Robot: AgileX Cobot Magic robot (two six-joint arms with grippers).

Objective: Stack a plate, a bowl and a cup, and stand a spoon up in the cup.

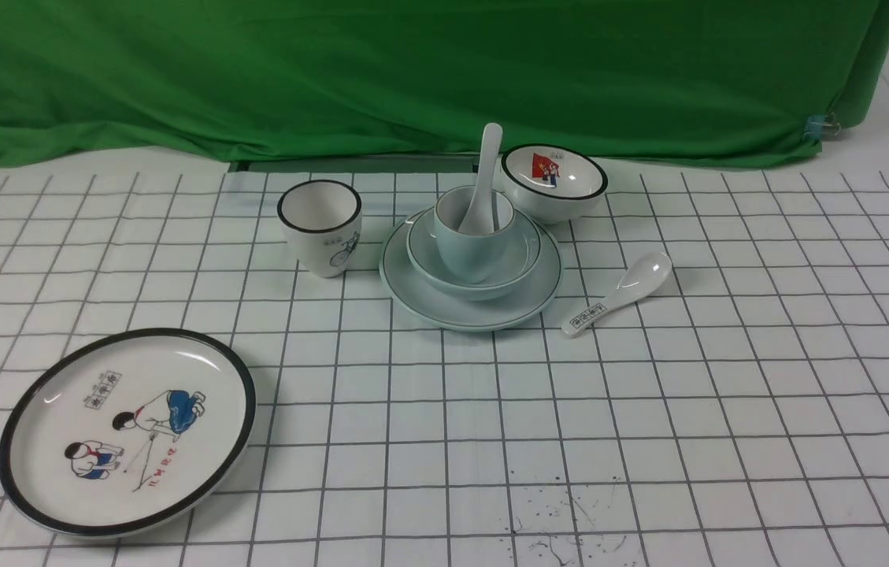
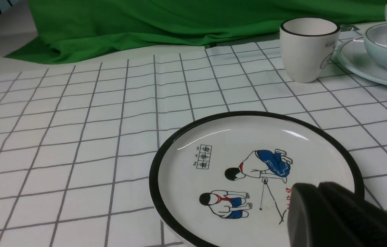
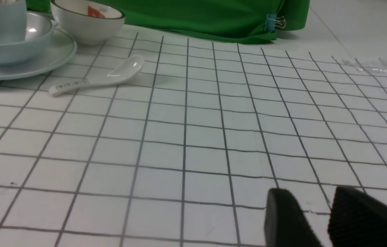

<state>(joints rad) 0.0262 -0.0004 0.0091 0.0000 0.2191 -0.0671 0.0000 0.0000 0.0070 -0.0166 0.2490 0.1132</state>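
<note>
The stack is looking finished: the plate [image 1: 413,295] is lying on the table, the bowl [image 1: 428,264] is sitting in it, the cup [image 1: 472,248] is standing in the bowl, and the spoon [image 1: 483,185] is leaning upright in the cup, handle up. So the step in hand, as I judge it, is simply keeping both arms well back without disturbing anything.

The left gripper [image 2: 318,192] is hanging with its jaws pressed together, holding nothing, low over the near rim of the picture plate [image 2: 166,151]. The stack is lying well ahead of these jaws and off to their right, with the bicycle cup [image 2: 308,49] between.

The right gripper [image 3: 311,209] is hovering with its jaws partly apart, a clear gap between the pads and nothing in it. Bare grid cloth is lying under and ahead of them; the printed spoon [image 3: 97,79] and the picture bowl [image 3: 85,24] are lying well ahead to their left, just beside the stack.

To do this well, I would be moving slowly and lifting the left jaws before any sideways travel, since the picture plate's rim is close beneath them. Open room is widest around the right jaws and on the cloth between the two grippers; the crowded ground is all around the stack.
</note>
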